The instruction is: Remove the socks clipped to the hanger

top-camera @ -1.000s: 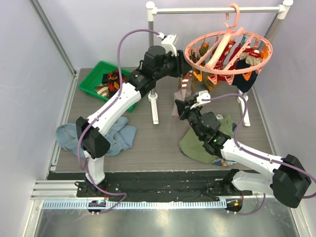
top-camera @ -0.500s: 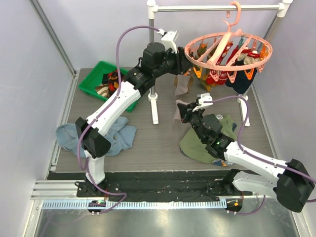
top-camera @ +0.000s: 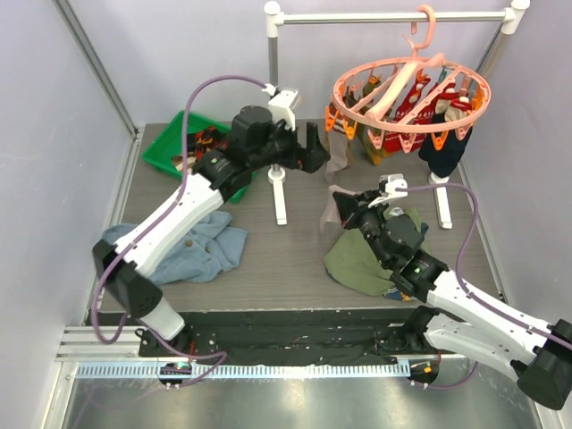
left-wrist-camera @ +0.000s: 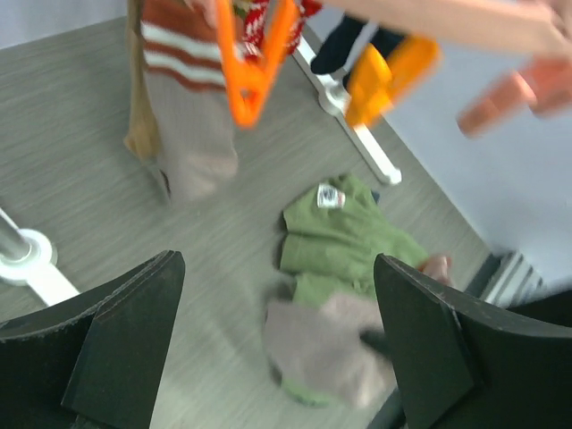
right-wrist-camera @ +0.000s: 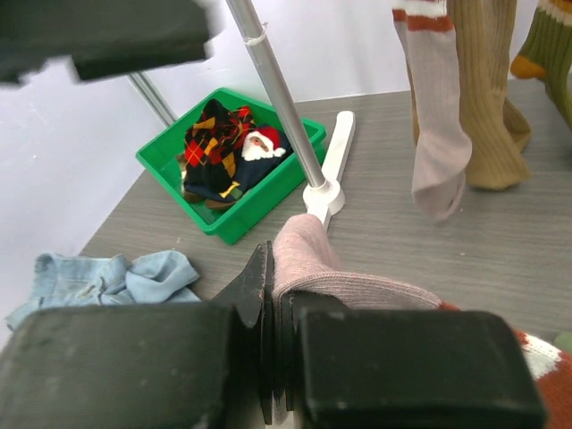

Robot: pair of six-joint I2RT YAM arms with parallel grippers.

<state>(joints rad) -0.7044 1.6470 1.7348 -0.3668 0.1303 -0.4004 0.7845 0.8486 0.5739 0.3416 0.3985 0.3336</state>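
— Where do we have the left gripper [left-wrist-camera: 277, 268]?
— Near the left rim of the hanger [top-camera: 400, 88]. We see its fingers [left-wrist-camera: 116, 340] spread wide with nothing between them, facing a striped sock [left-wrist-camera: 188, 107] clipped in an orange peg [left-wrist-camera: 255, 71].
— And the right gripper [right-wrist-camera: 275, 304]?
— We find it pinching a pinkish-beige sock [right-wrist-camera: 331, 277], high over the table [top-camera: 268, 259] beside the olive garment [top-camera: 353, 264].
— The other socks [top-camera: 444, 150]?
— We count several hanging from the hanger on the rail [top-camera: 384, 16]; more lie in the green bin [right-wrist-camera: 268, 192].
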